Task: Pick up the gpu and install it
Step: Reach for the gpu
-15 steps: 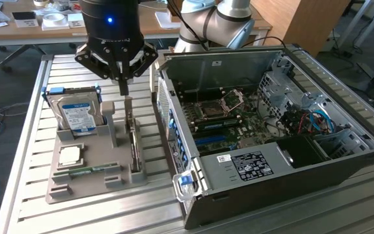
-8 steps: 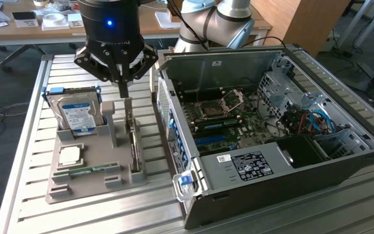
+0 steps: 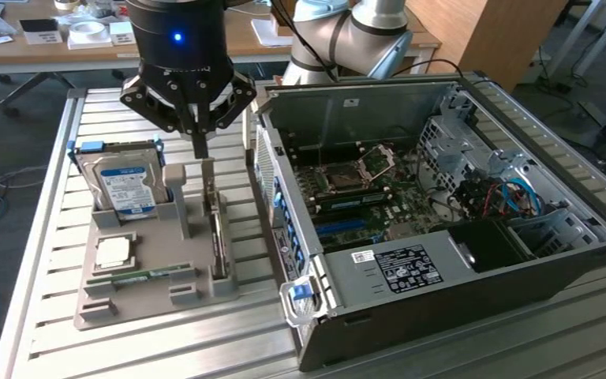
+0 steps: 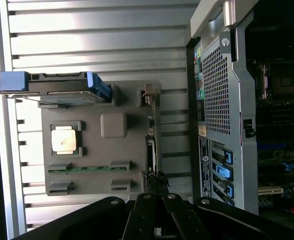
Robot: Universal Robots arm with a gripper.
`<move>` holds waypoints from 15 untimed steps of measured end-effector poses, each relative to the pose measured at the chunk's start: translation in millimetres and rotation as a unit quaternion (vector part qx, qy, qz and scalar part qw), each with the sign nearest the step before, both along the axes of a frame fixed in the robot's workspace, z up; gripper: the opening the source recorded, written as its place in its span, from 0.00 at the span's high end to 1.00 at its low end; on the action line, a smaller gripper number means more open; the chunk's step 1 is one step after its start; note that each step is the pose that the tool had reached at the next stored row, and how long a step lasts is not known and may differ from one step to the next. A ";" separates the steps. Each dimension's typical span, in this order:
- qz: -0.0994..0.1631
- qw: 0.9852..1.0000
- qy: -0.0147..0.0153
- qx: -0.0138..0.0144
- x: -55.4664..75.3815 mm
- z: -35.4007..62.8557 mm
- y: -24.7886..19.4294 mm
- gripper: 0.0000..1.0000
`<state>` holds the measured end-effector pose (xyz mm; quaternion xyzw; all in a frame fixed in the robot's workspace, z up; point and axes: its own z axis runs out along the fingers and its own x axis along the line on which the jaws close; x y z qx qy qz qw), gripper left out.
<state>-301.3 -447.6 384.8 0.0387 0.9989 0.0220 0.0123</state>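
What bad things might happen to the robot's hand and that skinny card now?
The shut hand is right by the top edge of the thin green-and-black card standing in the grey plastic tray. A card that thin might slip or tilt in a pinch. The open black computer case stands close beside the tray, so a swinging card might bang its metal wall.

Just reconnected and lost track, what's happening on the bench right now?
The arm's end effector, shut, hangs over one end of the gpu, which stands on edge in the grey tray beside the open case. It is not gripping the card. The gpu is not yet in the case.
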 end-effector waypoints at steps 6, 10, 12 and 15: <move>0.000 1.000 0.000 0.000 -0.8 0.0 -0.7 0.89; 0.000 1.000 0.000 0.000 -0.8 0.0 -0.7 0.89; 0.000 1.000 0.000 0.000 -0.8 0.0 -0.7 0.89; 0.000 1.000 0.000 0.000 -0.8 0.0 -0.7 0.83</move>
